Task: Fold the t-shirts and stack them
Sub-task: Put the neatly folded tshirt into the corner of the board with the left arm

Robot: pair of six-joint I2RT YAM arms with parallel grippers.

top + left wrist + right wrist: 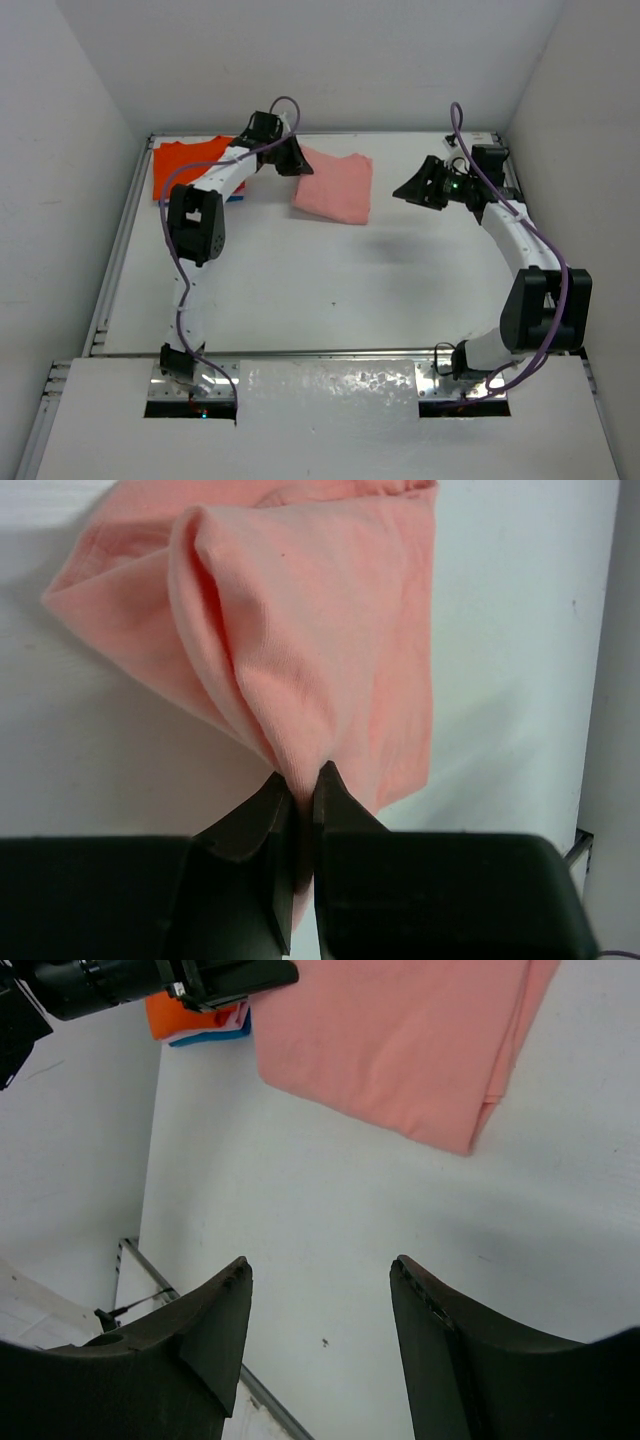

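A folded salmon-pink t-shirt (335,187) lies at the back middle of the table. My left gripper (292,160) is shut on its left corner, and the cloth bunches up between the fingers in the left wrist view (300,680). A folded orange t-shirt (185,166) lies at the back left, with a thin blue edge (236,197) showing beneath it. My right gripper (415,187) is open and empty, to the right of the pink shirt and apart from it. The pink shirt (400,1040), the orange shirt (185,1015) and the left gripper (240,978) show in the right wrist view.
White walls enclose the table on the left, back and right. A metal rail (112,260) runs along the left edge. The arm bases (190,370) stand at the near edge.
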